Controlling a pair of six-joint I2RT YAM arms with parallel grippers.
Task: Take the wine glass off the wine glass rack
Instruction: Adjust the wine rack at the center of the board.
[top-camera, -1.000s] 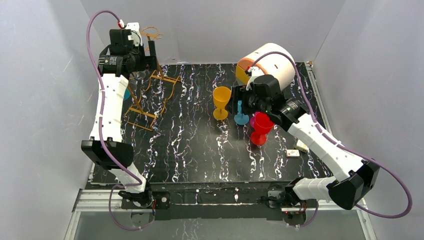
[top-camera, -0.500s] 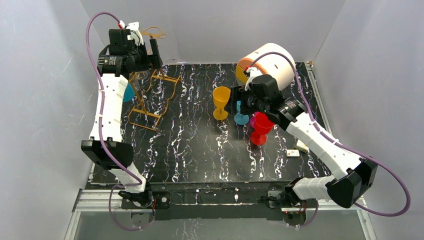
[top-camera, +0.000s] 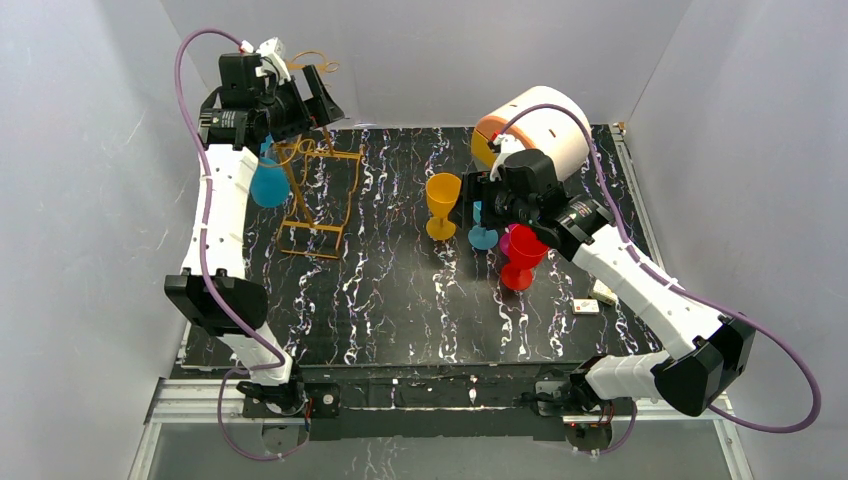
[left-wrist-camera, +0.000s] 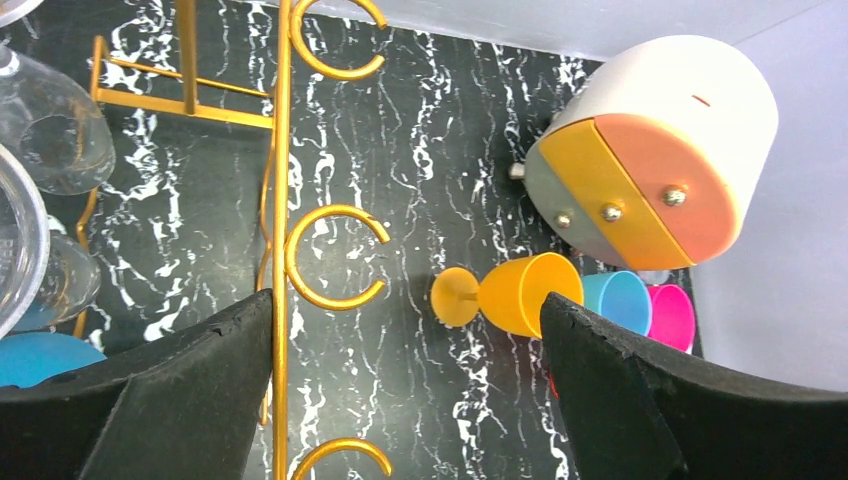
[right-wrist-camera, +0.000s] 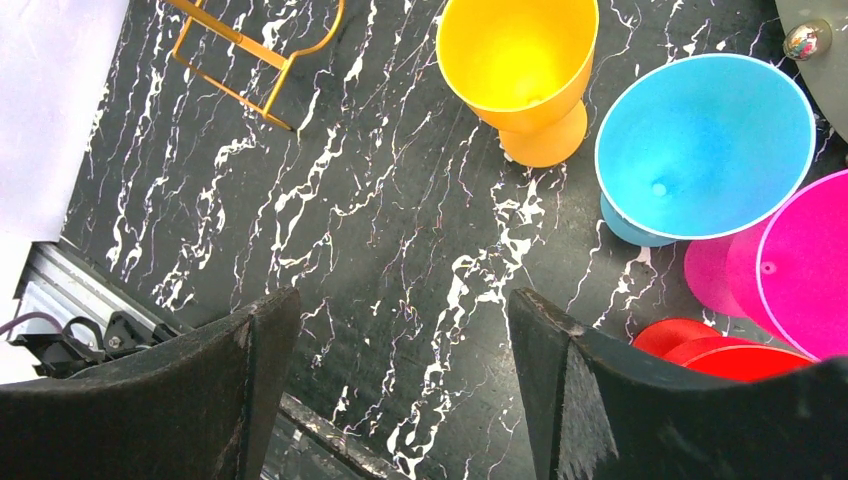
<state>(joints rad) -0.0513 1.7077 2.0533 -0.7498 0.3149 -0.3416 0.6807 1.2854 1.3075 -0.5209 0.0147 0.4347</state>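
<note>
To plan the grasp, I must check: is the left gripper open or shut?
Open. The left gripper has its fingers wide apart; a hook of the wine glass rack shows between them, unclamped.

Gold wire rack (left-wrist-camera: 282, 120) stands back-left — clear wine glass (left-wrist-camera: 55, 140) beside it.

Right pincer (right-wrist-camera: 400, 300) stood open, jaws wide apart over the black marbled counter (right-wrist-camera: 330, 200). Yellow goblet (right-wrist-camera: 517, 60) upright at top. Blue goblet (right-wrist-camera: 700, 150) just beside it. Pink goblet (right-wrist-camera: 800, 270) and red goblet (right-wrist-camera: 720, 355) crowded at right. Corner of gold wire rack (right-wrist-camera: 255, 45) upper left.
</note>
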